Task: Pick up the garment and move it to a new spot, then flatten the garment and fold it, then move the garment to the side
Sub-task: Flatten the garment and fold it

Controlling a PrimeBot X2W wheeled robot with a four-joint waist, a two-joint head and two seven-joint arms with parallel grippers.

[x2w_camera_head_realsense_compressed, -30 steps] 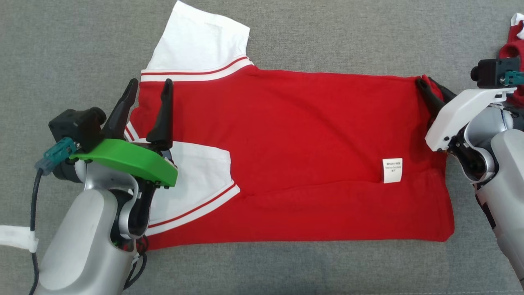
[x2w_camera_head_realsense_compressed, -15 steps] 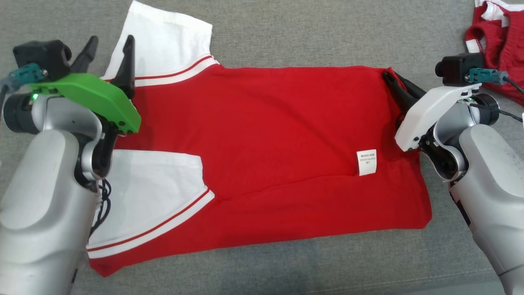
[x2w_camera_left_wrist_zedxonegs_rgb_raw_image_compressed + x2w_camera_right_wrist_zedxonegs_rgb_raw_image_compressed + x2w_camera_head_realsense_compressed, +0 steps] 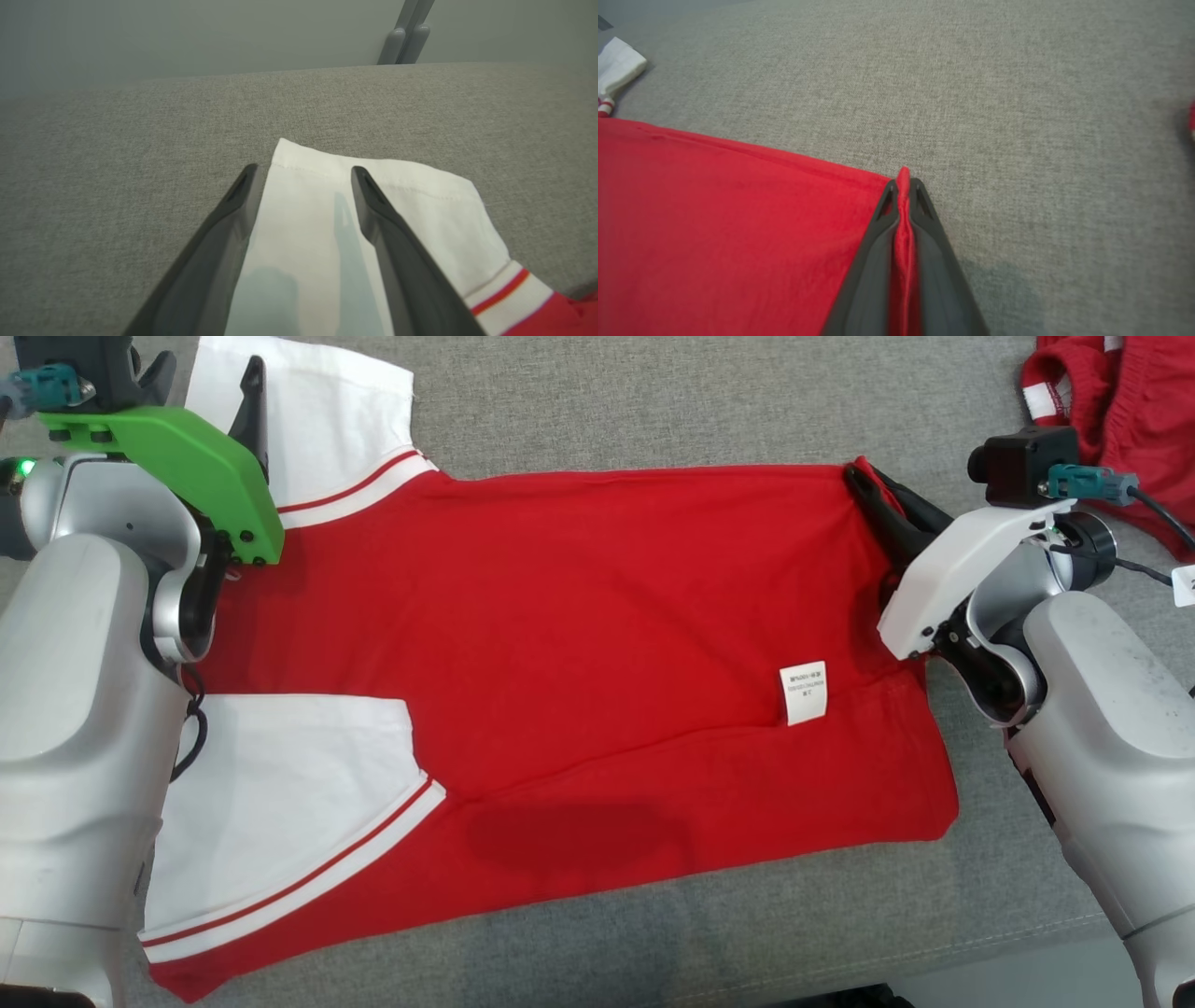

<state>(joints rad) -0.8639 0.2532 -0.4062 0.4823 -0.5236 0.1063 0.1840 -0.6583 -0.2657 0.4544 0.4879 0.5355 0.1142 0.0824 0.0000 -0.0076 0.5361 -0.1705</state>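
The garment (image 3: 579, 644) is a red shirt with white sleeves, spread flat on the grey cushion (image 3: 653, 392). A white label (image 3: 804, 692) shows near its hem. My left gripper (image 3: 207, 369) is open, its fingers straddling the left part of the far white sleeve (image 3: 420, 210) just short of the cuff edge, as the left wrist view (image 3: 303, 170) shows. My right gripper (image 3: 854, 471) is shut on the far right corner of the red hem. In the right wrist view (image 3: 903, 182) a ridge of red cloth stands pinched between the fingers. The near sleeve (image 3: 289, 784) lies folded over the body.
Another red garment with white trim (image 3: 1120, 401) lies bunched at the far right, close behind my right wrist. The cushion's front edge (image 3: 934, 980) runs along the bottom right. Beyond the cushion's far edge stands a grey wall with a post (image 3: 406, 37).
The head camera has shifted. My left gripper has travelled from the shirt's shoulder out over the far sleeve, still open. My right gripper has closed on the hem corner.
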